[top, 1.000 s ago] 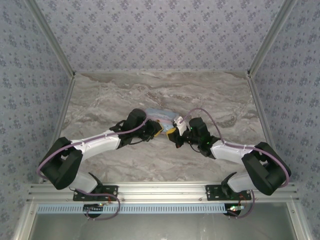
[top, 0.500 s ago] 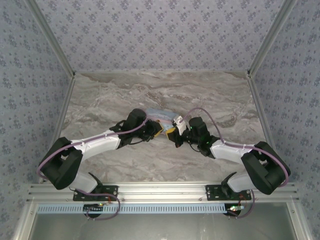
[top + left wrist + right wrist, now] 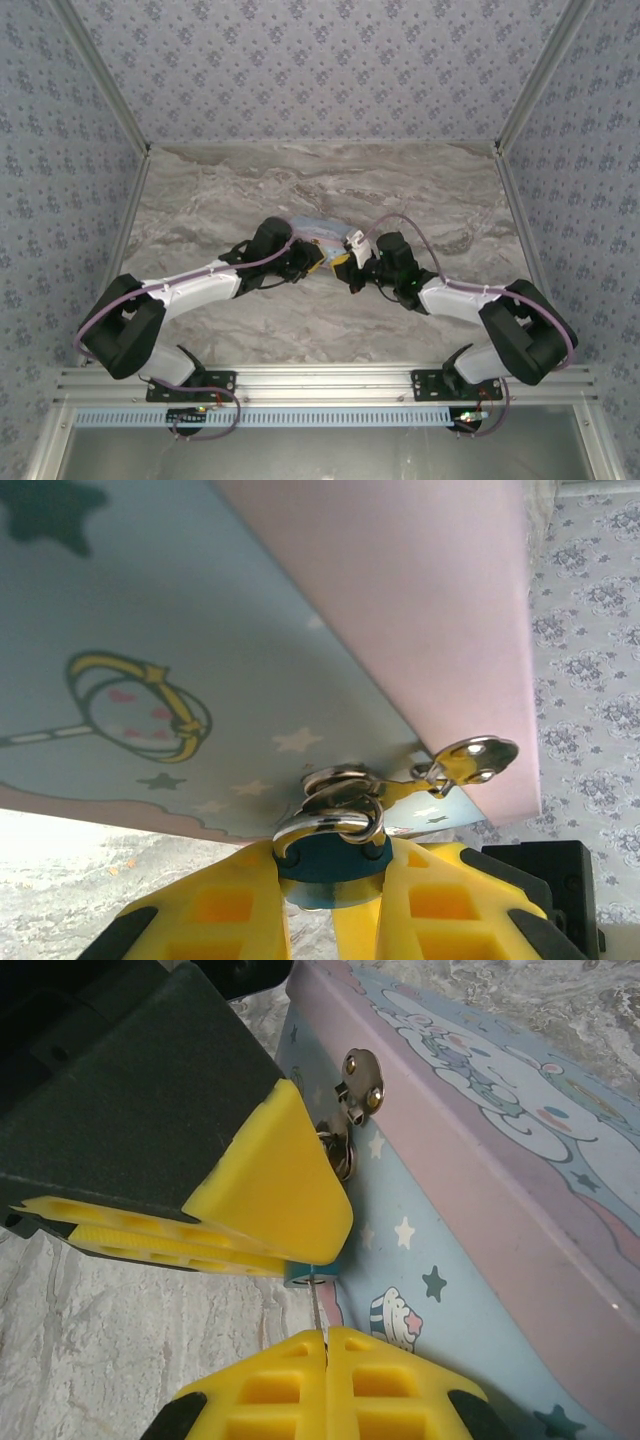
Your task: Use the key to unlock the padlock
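Backdrop: marble-look table, patterned walls on three sides, both arms reaching inward to meet mid-table.
Left arm: angled in from the near-left corner, wrist ending beside the tin.
Left gripper: yellow fingers clamped on the padlock, one on each flank of its blue body.
Tin: pastel blue with pink lid and cartoon print, lying on the table between the two wrists, seen in the top view as a pale patch.
Padlock: tiny, hanging at the tin's front face, thin shackle looped through the silver hasp; from the right wrist, blue body peeks out under the left finger.
Key: a thin metal sliver rising from the right fingertips toward the padlock's underside; whether seated in the keyhole, cannot tell.
Right gripper: pressed together, pinching that sliver right at the tips.
Right arm: reaching in from the near-right corner, wrist just right of the tin.
Handling, judged: padlock light, rigid, smooth-sided, free to swing on the hasp, so best pinched across the flat body sides as now; thin key likely to bend or slip if twisted off-axis.
Risk, judged: light tin may shift if pushed.
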Controlling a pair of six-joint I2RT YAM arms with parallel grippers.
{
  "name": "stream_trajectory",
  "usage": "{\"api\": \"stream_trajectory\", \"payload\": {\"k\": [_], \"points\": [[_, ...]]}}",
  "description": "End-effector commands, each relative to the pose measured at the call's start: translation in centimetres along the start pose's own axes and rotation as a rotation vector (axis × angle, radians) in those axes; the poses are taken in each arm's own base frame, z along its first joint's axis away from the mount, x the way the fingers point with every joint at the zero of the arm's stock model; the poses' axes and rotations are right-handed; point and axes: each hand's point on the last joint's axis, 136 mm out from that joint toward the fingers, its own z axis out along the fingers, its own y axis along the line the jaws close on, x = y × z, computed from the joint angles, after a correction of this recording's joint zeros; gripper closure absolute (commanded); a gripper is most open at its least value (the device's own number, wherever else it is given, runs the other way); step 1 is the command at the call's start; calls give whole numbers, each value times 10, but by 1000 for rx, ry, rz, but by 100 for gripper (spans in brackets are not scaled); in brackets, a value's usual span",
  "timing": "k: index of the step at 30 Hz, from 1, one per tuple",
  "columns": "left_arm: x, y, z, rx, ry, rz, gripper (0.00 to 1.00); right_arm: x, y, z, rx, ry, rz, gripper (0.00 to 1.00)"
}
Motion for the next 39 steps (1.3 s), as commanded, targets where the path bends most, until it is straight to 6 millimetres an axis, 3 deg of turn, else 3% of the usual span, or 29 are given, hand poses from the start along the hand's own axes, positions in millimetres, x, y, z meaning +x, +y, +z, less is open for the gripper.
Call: {"api": "stream_trajectory", "payload": {"k": [1, 9, 20, 33, 39], "points": [[9, -15, 0, 63, 46, 42, 87, -23, -1, 3, -6, -59, 0, 100], [12, -14, 1, 58, 55, 43, 87, -36, -9, -3, -10, -117, 36, 100], [12, -16, 4, 64, 59, 45, 87, -26, -7, -3, -25, -81, 47, 100], [17, -24, 8, 83, 82, 90, 87, -58, -3, 3, -101, -143, 122, 100], [18, -27, 8, 99, 85, 96, 87, -56, -6, 5, -116, -117, 160, 100]]}}
